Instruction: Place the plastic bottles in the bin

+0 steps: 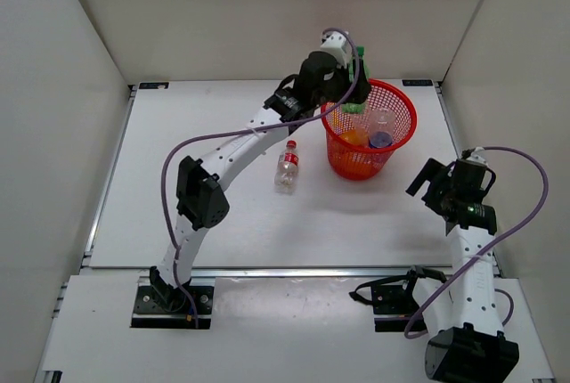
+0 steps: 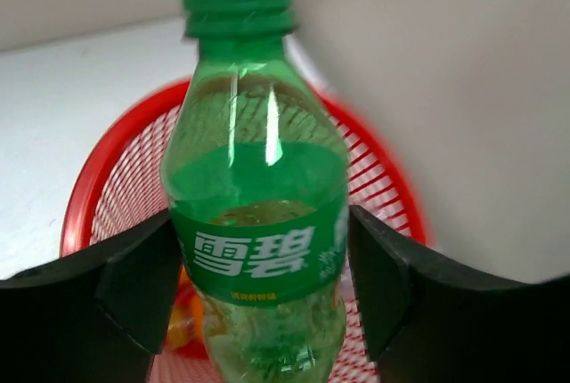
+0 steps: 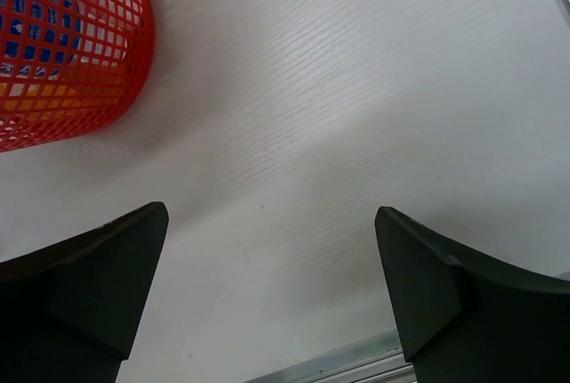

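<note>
A green bottle (image 2: 258, 214) stands upright between the fingers of my left gripper (image 2: 263, 285), straight above the red mesh bin (image 2: 89, 178). Both fingers lie against its label, so the jaws are closed on it. From above, this gripper (image 1: 352, 80) and the green bottle (image 1: 362, 64) hang over the bin's (image 1: 405, 102) far left rim. Inside lie an orange bottle (image 1: 354, 138) and a clear one (image 1: 383, 120). A clear red-capped bottle (image 1: 286, 167) lies on the table left of the bin. My right gripper (image 3: 272, 285) is open and empty.
The right gripper (image 1: 436, 183) hovers over the table to the right of the bin (image 3: 71, 53), near the table's right edge. White walls enclose the table at the back and on both sides. A metal rail (image 3: 356, 361) runs along the near edge.
</note>
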